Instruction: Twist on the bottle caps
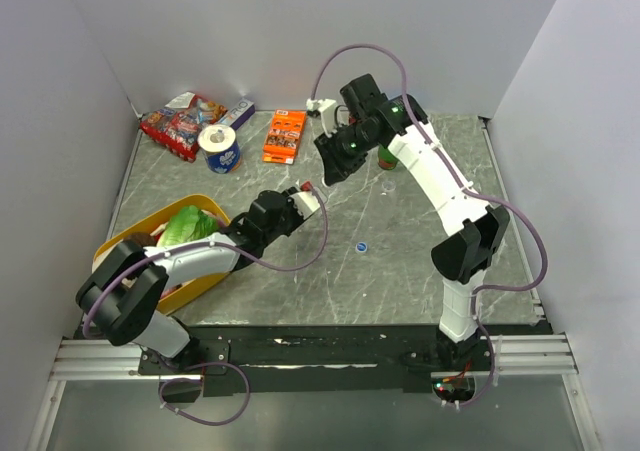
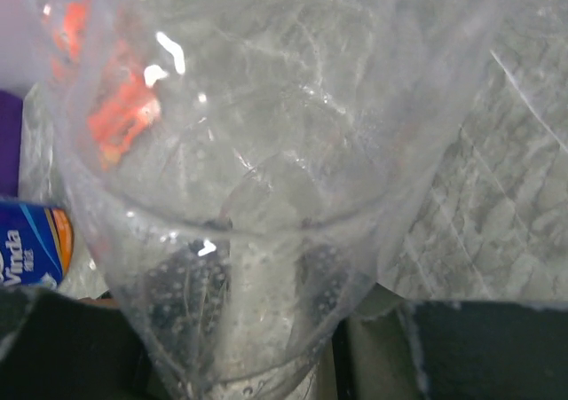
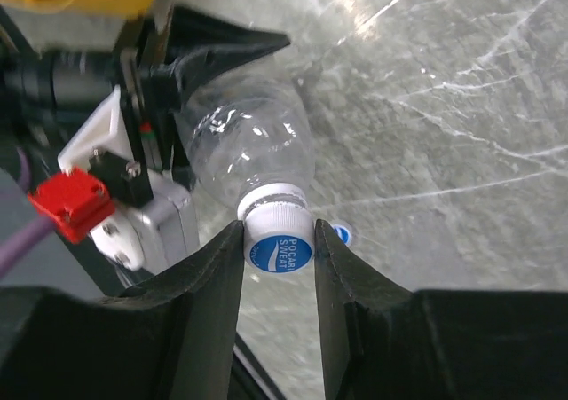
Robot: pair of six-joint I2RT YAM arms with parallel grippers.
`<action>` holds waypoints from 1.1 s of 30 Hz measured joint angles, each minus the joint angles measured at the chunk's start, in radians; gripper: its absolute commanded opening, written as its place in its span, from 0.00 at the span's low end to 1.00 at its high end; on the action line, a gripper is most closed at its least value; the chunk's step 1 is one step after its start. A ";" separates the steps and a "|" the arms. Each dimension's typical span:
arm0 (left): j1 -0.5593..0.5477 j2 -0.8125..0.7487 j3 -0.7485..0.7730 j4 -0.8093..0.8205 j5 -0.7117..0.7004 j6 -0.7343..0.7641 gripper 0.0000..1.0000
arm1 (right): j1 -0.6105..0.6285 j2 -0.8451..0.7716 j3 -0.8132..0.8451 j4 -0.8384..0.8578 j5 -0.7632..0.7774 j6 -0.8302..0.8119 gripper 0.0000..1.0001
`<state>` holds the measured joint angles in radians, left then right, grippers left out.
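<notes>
Grey tabletop [image 1: 400, 271] (blue cap [image 1: 361, 246] lying), white walls [image 1: 300, 31].

A clear bottle [image 2: 266, 152] fills most of the view, its wall catching white glints. The left gripper [image 2: 253, 289] is closed on it: two dark dimpled pads [image 2: 182, 302] show through the plastic, one on either side of its near end. To the right lies the grey marbled table [image 2: 497, 196]. At the left edge sits a blue Vinda pack [image 2: 27, 245]. A blurred orange shape [image 2: 124, 121] shows through the bottle.
</notes>
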<state>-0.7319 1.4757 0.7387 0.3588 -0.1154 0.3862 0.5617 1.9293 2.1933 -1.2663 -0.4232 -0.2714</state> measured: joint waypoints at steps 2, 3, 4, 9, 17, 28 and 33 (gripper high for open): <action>-0.002 0.001 0.008 -0.011 -0.022 -0.036 0.01 | -0.008 0.001 0.000 0.030 -0.003 0.064 0.00; -0.003 0.001 0.010 -0.011 -0.030 -0.055 0.01 | -0.011 0.001 0.000 0.044 -0.006 0.090 0.00; -0.005 0.001 0.012 -0.013 -0.037 -0.072 0.01 | -0.013 0.001 0.000 0.056 -0.009 0.111 0.00; -0.010 0.001 0.014 -0.021 -0.047 -0.143 0.01 | -0.023 0.004 -0.002 0.093 -0.031 0.172 0.00; -0.015 0.000 0.019 -0.029 -0.041 -0.202 0.01 | -0.025 0.004 0.002 0.109 -0.033 0.186 0.19; -0.011 -0.029 0.019 -0.019 0.072 -0.273 0.01 | -0.049 0.005 0.014 0.106 -0.174 0.204 0.58; -0.009 -0.045 0.019 0.009 0.156 -0.279 0.01 | -0.076 0.004 0.053 0.111 -0.293 0.228 0.63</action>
<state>-0.7410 1.4303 0.7574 0.3676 0.0406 0.1074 0.4854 1.9335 2.2459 -1.1549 -0.7166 -0.0437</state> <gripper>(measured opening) 0.396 0.602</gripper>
